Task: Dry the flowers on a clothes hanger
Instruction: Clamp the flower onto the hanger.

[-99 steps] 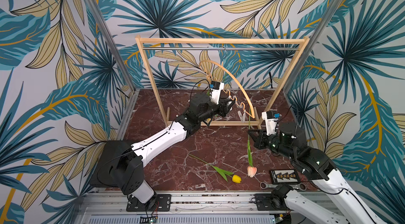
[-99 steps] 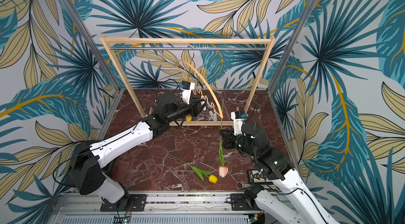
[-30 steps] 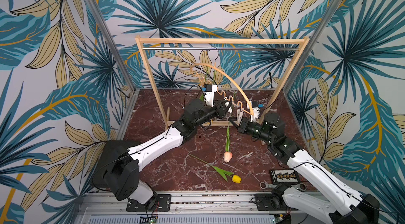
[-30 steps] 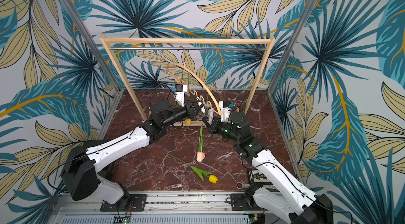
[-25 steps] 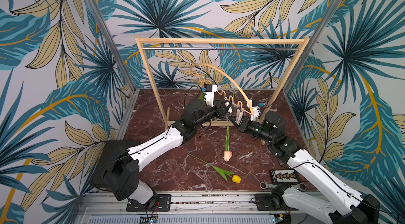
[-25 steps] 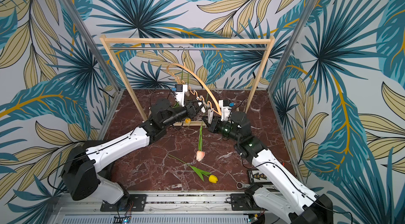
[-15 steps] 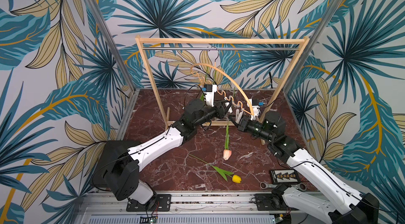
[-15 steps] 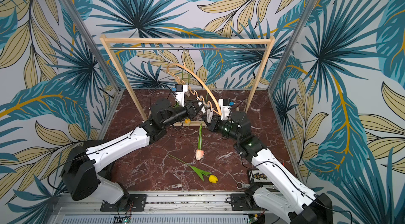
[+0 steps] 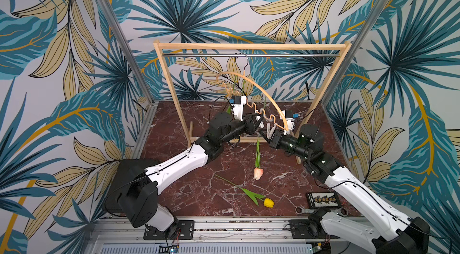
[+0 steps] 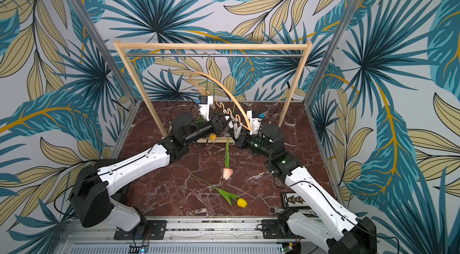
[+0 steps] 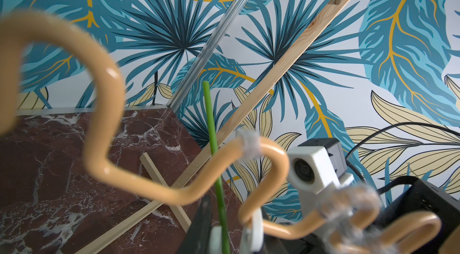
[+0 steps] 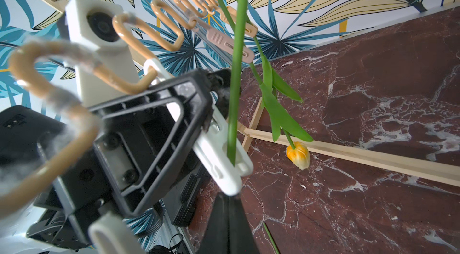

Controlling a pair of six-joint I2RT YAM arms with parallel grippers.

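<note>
Two arms meet under the clothes hanger with a pink tulip.
Both arms stretch up to the low end of the hanger, tips almost touching. The left claw squeezes a white clip on the hanger. The right claw is pinched tight on the pink tulip's stem, and the flower hangs head down under the hanger. A yellow tulip lies on the worktop, well below the hanger.

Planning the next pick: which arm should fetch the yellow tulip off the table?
Likely right: the yellow tulip lies toward that side; right hand holds the pink tulip, soon clipped, while left hand pinches the white clip.
</note>
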